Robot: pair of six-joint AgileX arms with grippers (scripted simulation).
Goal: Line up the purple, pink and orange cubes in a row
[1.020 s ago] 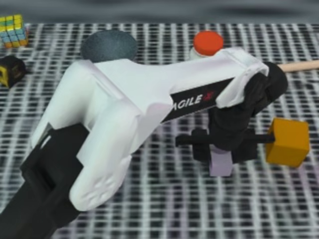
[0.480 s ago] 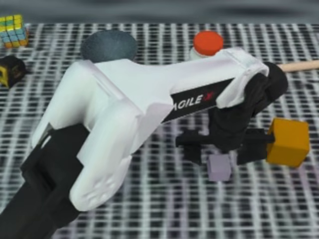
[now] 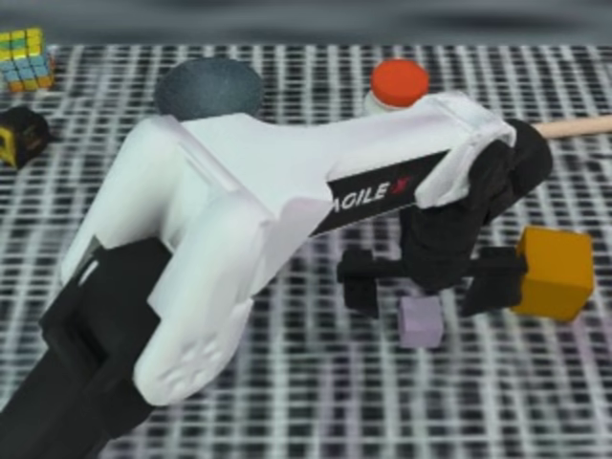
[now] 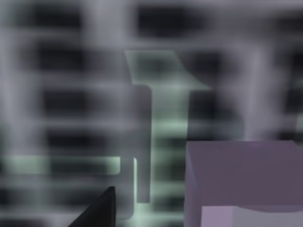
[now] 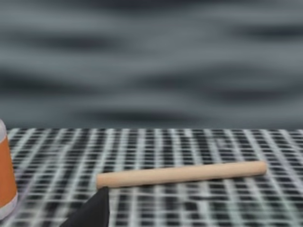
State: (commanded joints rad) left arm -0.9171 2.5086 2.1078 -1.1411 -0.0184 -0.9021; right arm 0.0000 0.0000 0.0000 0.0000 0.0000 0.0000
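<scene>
Purple cube (image 3: 421, 321) has been released on the surface beside the orange cube (image 3: 552, 273); left gripper (image 3: 427, 289) jaws now spread wide, empty.

1 second ago our left gripper (image 3: 421, 287) was squeezing the small pale lilac matte cube (image 3: 421, 320). Now its 2 black fingers (image 3: 360, 283) have spread wide apart, and the cube sits free on the table between them. The finger on the right side has slid over until it nearly touches the big mustard-orange matte cube (image 3: 555, 271).
</scene>
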